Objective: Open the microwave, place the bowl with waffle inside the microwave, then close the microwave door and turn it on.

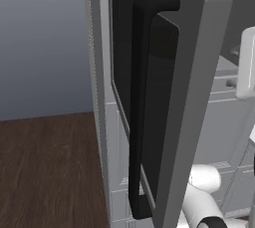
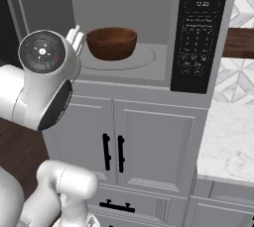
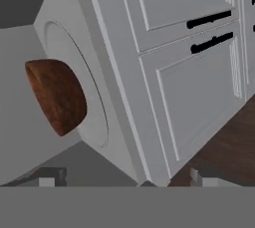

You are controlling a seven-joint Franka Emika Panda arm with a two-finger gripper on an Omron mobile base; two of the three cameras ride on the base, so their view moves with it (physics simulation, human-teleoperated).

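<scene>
The microwave (image 2: 119, 3) stands open, with its dark control panel (image 2: 198, 28) at the right. A brown round bowl (image 2: 111, 42) sits on the round glass plate (image 2: 144, 58) inside the grey cavity; what it holds is hidden. The microwave door (image 1: 191, 97) is swung wide out, its long black handle (image 1: 139, 107) facing me. My gripper (image 2: 75, 36) hangs at the cavity's front left, just left of the bowl and apart from it. In the rolled hand view the bowl (image 3: 57, 95) lies ahead and my gripper (image 3: 127, 181) is open with nothing between its tips.
White cabinet doors with small black handles (image 2: 113, 152) stand under the microwave, also in the hand view (image 3: 194, 87). A marble counter (image 2: 228, 137) runs to the right. Dark wooden floor (image 1: 45, 172) lies left of the open door, which juts out into the room.
</scene>
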